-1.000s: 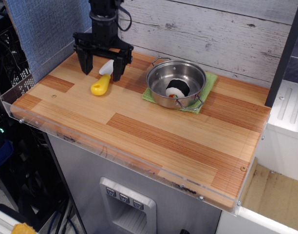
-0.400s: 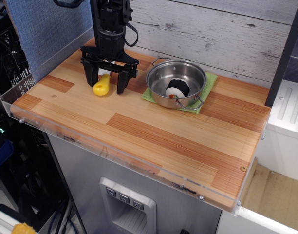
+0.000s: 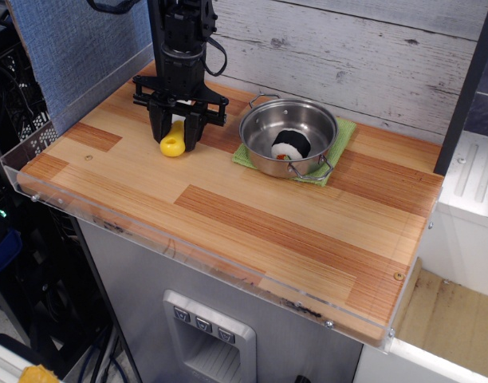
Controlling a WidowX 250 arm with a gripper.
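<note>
Between my fingertips sits the yellow-handled tool. My gripper stands upright over it, with both fingers drawn in against the handle and pinching it. The tips are down at the wooden counter.

1. Step in hand: I judge this to be the grasp stage. The pinch is made, and as far as the view shows the tool rests on the counter, not yet raised.
2. Next move: a lift would call for a straight vertical pull and firm pressure. The handle is rounded and could pivot between the pads, more so because the blade end hangs off-centre from the pinch.
3. Orientation: the tool's long axis lies flat on the counter. The rounded handle end pokes out on my gripper's near side, toward the counter's front edge. The white blade end points away on the far side, toward the plank wall, skewed slightly to picture-right. My fingers hide most of the blade.

Beyond the gripper, to picture-right, near but apart from it, a steel pot stands on a green cloth. A black-and-white item lies inside the pot.
</note>
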